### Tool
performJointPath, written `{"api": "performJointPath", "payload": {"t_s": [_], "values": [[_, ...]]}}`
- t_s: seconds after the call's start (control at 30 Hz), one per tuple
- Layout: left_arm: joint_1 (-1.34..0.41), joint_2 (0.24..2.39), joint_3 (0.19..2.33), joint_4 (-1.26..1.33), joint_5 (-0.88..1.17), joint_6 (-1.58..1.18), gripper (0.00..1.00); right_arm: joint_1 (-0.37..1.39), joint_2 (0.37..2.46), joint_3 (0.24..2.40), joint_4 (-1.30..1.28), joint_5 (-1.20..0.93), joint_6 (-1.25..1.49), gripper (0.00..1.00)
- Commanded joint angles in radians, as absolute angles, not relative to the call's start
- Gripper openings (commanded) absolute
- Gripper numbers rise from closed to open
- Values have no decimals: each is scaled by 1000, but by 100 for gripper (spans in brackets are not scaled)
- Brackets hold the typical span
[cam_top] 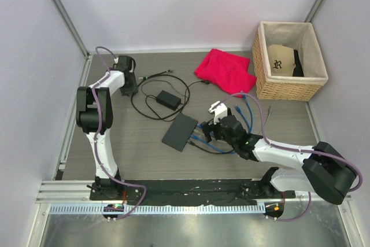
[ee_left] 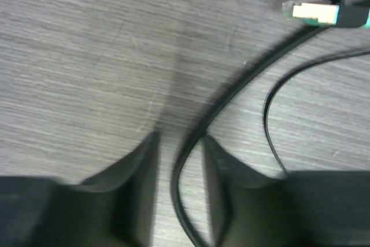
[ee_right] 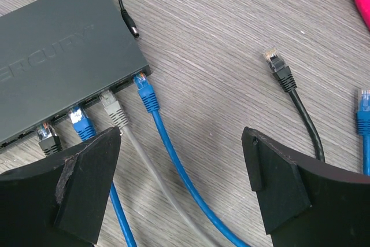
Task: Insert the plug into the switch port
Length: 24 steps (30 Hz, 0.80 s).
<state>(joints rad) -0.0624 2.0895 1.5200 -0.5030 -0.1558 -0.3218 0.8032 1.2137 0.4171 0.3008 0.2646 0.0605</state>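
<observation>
The switch [cam_top: 180, 131] [ee_right: 58, 67] lies flat mid-table, a dark box with black, blue, grey and blue plugs seated along one edge. My right gripper [cam_top: 207, 131] [ee_right: 182, 143] hovers open and wide over the blue [ee_right: 167, 143] and grey cables leaving those ports, holding nothing. Just right of it lie a loose black plug [ee_right: 277, 65] and a loose blue plug [ee_right: 363, 105]. At the far left my left gripper [cam_top: 132, 88] [ee_left: 180, 143] is closing on a flat black cable [ee_left: 231, 85] running loose between its fingers. That cable's plug [ee_left: 312, 11] [cam_top: 171, 72] rests on the table beyond.
A black power brick [cam_top: 169, 99] and its thin cord lie behind the switch, with its barrel connector [ee_right: 132, 27] loose beside the switch's corner. A red cloth [cam_top: 225, 70] and a wicker basket [cam_top: 286, 91] holding a cap stand at the back right.
</observation>
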Motion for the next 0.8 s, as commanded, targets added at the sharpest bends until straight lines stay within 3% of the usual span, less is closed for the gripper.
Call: {"api": "performJointPath", "payload": {"t_s": [0.0,0.07,0.17,0.33,0.57,0.77], "values": [[-61,2125,1536,-701,-277,-288,30,801,1209,456,313,259,77,94],[-54,2108,1532,-722,-340,-301,14,801,1207,454,311,255,77,93],[-34,2044,1519,-744,-448,-350,0,801,1204,454,308,253,75,93],[-25,1889,1494,-772,-681,-422,0,801,1207,459,301,241,74,93],[-105,1637,1494,-732,-779,-411,0,801,1174,448,307,230,81,92],[-238,1554,1760,-820,-844,-362,0,801,1140,439,304,239,109,92]]}}
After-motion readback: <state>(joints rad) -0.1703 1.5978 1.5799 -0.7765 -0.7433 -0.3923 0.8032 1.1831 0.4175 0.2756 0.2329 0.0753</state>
